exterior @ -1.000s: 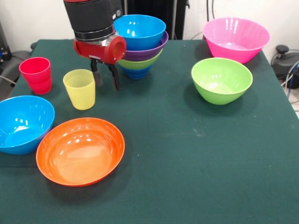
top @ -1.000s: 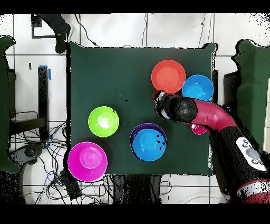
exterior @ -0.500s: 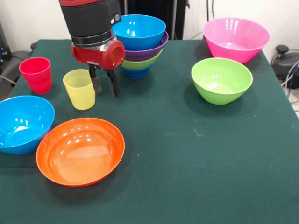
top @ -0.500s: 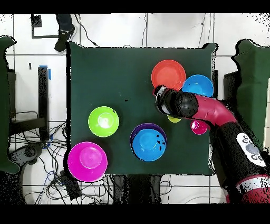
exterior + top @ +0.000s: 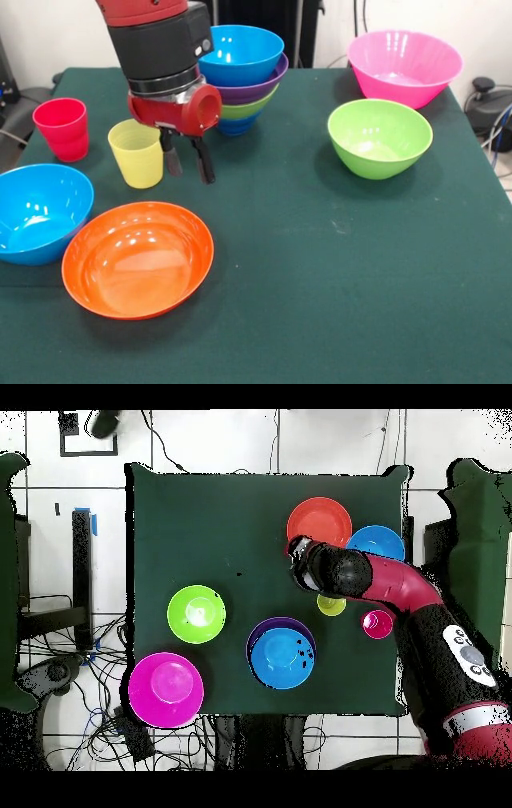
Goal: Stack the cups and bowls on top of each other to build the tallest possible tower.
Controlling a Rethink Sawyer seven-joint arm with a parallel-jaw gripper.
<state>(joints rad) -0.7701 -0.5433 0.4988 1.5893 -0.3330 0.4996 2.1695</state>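
Observation:
My gripper (image 5: 189,164) hangs open and empty just right of the yellow cup (image 5: 138,152), its left finger close to the cup's wall. The red cup (image 5: 62,128) stands further left. Behind the arm is the tower (image 5: 240,80): a light blue bowl on top, then purple, lime green and a small dark blue one at the bottom. An orange bowl (image 5: 138,258) and a light blue bowl (image 5: 40,212) lie at the near left. Overhead, the gripper (image 5: 300,562) sits between the orange bowl (image 5: 318,526) and the yellow cup (image 5: 331,604).
A lime green bowl (image 5: 379,136) and a big pink bowl (image 5: 404,66) stand at the right. Overhead, they show as the lime green bowl (image 5: 196,613) and the pink bowl (image 5: 166,689), left of the tower (image 5: 282,652). The table (image 5: 336,280) is covered in dark green cloth.
The gripper has moved away from the tower toward the orange bowl, at the same height. It stays open. The cups and bowls have not moved.

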